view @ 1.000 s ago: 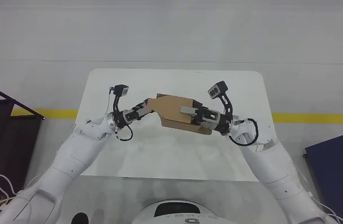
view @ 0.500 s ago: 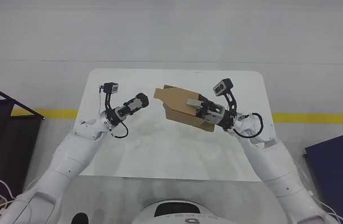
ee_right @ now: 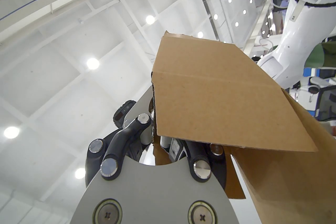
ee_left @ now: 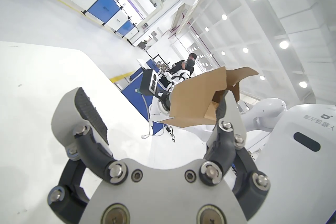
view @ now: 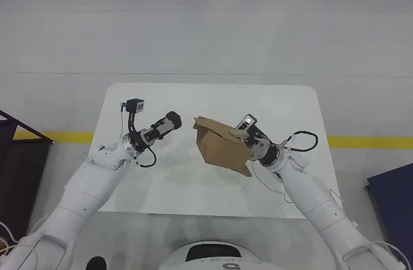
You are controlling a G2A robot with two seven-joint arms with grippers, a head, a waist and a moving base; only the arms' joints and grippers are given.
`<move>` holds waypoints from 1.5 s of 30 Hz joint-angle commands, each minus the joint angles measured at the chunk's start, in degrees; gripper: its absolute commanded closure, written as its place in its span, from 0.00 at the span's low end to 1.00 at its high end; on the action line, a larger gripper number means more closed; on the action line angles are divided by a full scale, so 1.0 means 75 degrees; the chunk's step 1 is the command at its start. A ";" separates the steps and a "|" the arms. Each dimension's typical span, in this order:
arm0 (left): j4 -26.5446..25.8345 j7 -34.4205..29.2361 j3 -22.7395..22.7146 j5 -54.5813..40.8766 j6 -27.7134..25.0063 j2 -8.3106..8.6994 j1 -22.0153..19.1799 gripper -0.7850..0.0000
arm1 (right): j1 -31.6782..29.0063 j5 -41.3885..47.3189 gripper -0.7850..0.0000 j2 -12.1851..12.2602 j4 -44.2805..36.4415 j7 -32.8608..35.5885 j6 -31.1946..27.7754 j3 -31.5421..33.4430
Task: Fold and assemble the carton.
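Carton (view: 221, 150): plain brown cardboard. Worktop (view: 193, 192): white. Floor (view: 206, 40): pale grey, crossed by a yellow stripe (view: 372, 142). Left fingers (ee_left: 63, 117): pale grey shells, black ribbed pads.

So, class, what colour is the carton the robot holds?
The carton is plain brown, clearest in the right wrist view.

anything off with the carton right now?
Yes. The carton is tilted and held by the right hand alone, pinched by one panel. Its flaps splay at uneven angles, so it is not squared up. The left hand is open and apart from it.
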 commanded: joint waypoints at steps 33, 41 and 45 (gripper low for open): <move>-0.0257 0.0402 0.0114 0.0795 0.0657 -0.0295 -0.0154 0.00 | 0.0281 -0.0142 1.00 -0.0312 0.0780 0.0521 0.0050 -0.0054; -0.0358 0.0302 0.0381 0.0958 0.0703 -0.0414 -0.0208 0.00 | 0.0213 -0.0351 1.00 -0.0327 0.0726 0.0431 0.0062 0.0003; -0.0377 0.0019 0.0392 0.0964 0.0594 -0.0414 -0.0229 0.00 | 0.0183 -0.0368 1.00 -0.0321 0.0730 0.0429 0.0120 0.0094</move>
